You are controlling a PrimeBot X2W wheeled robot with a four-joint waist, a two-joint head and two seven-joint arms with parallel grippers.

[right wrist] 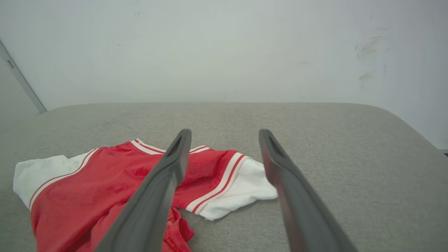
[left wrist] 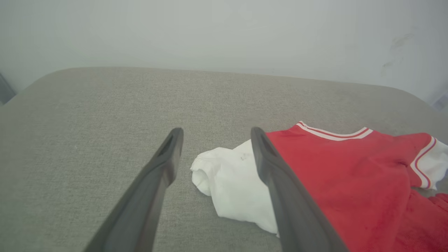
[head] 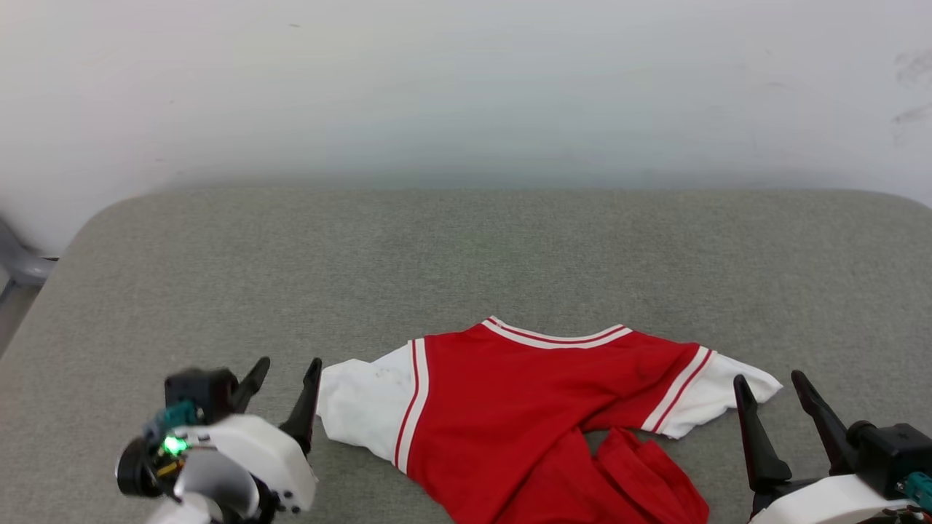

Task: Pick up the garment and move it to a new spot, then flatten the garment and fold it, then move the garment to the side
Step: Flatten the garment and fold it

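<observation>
Garment [head: 502,407] crumpled at 6 o'clock on the bench [head: 466,255]; left tool [head: 288,362] at 8, right tool [head: 769,378] at 4, both wide, empty. Looks like the flattening step, sleeves need grabbing

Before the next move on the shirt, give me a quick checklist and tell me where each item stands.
1. Left gripper open and empty: ok.
2. Right gripper open and empty: ok.
3. Shirt lying flat: not ok, its lower part is bunched up on the side nearest the robot.
4. Left-hand sleeve and right-hand sleeve spread outward, each beside a gripper: ok.
5. Collar pointing away from the robot: ok.
6. Hem lying straight: cannot tell, the shirt runs off the bottom of the head view.
</observation>
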